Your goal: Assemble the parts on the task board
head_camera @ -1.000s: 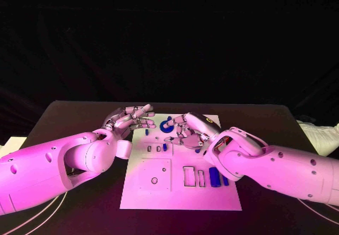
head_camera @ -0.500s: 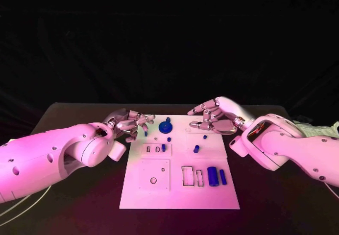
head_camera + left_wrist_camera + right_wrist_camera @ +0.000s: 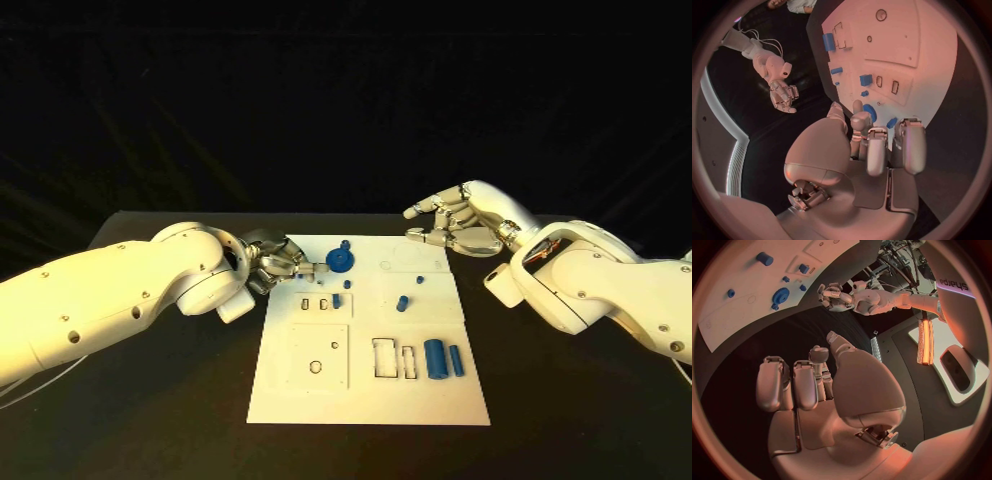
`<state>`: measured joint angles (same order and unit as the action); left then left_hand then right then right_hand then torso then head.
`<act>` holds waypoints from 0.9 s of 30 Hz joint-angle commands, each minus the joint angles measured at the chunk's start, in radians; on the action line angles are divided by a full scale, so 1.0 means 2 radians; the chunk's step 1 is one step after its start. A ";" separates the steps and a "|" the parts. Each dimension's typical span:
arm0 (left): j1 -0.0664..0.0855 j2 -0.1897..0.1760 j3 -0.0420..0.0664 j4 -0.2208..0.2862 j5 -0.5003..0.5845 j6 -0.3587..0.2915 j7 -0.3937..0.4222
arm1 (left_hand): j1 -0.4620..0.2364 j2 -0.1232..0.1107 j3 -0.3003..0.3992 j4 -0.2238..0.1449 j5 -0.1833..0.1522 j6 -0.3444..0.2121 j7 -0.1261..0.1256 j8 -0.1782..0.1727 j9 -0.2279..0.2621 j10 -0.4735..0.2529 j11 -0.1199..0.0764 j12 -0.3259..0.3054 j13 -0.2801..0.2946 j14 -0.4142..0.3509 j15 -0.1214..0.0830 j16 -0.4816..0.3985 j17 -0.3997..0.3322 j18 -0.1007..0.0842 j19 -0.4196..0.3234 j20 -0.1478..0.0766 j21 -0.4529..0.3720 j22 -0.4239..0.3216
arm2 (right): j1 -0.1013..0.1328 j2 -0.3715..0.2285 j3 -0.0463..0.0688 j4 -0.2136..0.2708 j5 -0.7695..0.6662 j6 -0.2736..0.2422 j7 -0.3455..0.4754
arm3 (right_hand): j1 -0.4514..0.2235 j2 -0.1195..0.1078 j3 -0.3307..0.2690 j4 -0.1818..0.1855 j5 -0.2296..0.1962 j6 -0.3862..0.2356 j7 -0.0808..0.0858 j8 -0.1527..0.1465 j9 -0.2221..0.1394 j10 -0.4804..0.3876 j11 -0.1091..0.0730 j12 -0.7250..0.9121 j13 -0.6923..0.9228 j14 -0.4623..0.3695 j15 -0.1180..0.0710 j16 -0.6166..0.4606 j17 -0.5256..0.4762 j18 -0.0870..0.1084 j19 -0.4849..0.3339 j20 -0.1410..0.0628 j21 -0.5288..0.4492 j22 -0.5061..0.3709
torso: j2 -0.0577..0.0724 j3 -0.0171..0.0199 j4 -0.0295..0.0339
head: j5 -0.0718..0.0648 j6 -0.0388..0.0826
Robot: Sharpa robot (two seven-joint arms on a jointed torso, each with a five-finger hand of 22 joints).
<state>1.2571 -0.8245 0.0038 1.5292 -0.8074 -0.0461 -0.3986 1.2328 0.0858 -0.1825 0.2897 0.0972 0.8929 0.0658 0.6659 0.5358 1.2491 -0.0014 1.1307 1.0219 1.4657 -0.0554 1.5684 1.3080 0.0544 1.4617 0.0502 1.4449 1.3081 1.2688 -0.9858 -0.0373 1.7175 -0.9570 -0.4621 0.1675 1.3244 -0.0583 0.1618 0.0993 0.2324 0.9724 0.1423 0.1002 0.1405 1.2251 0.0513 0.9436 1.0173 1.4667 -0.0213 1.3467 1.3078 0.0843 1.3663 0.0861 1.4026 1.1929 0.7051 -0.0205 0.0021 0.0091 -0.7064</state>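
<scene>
The left hand (image 3: pixel 274 266) sits low with its fingers curled inward, holding nothing. The right hand (image 3: pixel 459 226) is raised, fingers bent and apart, also holding nothing.

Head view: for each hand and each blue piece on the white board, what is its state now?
Left silver hand: fingers curled at the board's left edge, holding nothing visible.
Right silver hand: raised off the board's far right corner, fingers apart, empty.
White task board: flat on the black table.
Round blue gear-like piece: on the board.
Two blue cylinders: lying side by side.
</scene>
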 commanded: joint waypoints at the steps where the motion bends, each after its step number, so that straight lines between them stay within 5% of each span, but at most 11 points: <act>1: 0.003 0.016 0.000 -0.012 -0.041 0.054 -0.053 | -0.006 0.008 -0.009 0.001 0.000 -0.007 -0.001 0.008 0.010 0.015 -0.001 0.029 0.034 0.053 -0.003 0.001 0.131 -0.005 0.008 -0.001 0.007 0.022 | 0.001 0.003 0.000 -0.002 0.001 0.008 -0.016 | -0.001 0.004 0.000 0.001 0.003 0.004 0.001 0.001 0.001 0.002 0.001 0.001 -0.001 0.025 0.000 -0.003 0.004 -0.002 -0.001 0.000 0.001 -0.002 | -0.001 0.0011 0.0002 | 0.002 -0.001; 8: 0.007 0.053 -0.002 -0.044 -0.056 0.076 -0.078 | -0.022 0.014 -0.027 0.001 -0.004 -0.010 -0.003 0.018 0.025 0.036 -0.003 0.065 0.077 0.053 -0.005 0.001 0.131 -0.009 0.017 -0.002 0.019 0.045 | 0.003 0.009 0.000 -0.008 -0.001 0.013 -0.024 | -0.002 0.003 -0.001 0.002 0.005 0.002 0.001 0.001 0.000 0.000 0.002 -0.002 -0.003 0.025 0.000 -0.006 0.001 -0.002 -0.003 0.000 -0.001 -0.006 | -0.001 0.0005 -0.0001 | 0.001 -0.001; 27: 0.008 0.101 -0.008 -0.086 -0.082 0.100 -0.087 | -0.039 0.014 -0.049 0.001 -0.019 -0.008 -0.008 0.034 0.045 0.047 -0.007 0.084 0.102 0.053 -0.008 0.001 0.131 -0.013 0.025 -0.005 0.030 0.066 | 0.003 0.016 0.000 -0.014 -0.019 0.014 -0.034 | -0.004 0.002 -0.005 0.004 0.007 -0.001 0.002 0.001 0.000 -0.013 0.002 -0.020 -0.018 0.021 0.000 -0.018 -0.011 0.001 -0.012 0.000 -0.008 -0.020 | 0.000 0.0000 0.0007 | -0.002 -0.004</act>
<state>1.2711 -0.6259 -0.0131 1.3597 -0.9525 0.1189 -0.5625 1.1625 0.1128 -0.2746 0.2911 0.0654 0.8751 0.0552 0.7296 0.6257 1.3368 -0.0163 1.2945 1.2249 1.4658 -0.0625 1.5684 1.3077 0.0392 1.4652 0.0466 1.4988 1.3079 1.2754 -0.9552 -0.0372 1.6906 -0.9735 -0.4459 0.1091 1.3244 -0.0583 0.1560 0.1051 0.2422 0.9723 0.1422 0.1002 0.1401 1.2070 0.0550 0.9098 0.9830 1.4667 -0.0213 1.3173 1.2873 0.0842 1.3498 0.0843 1.3904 1.1542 0.7042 -0.0207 0.0037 0.0056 -0.7127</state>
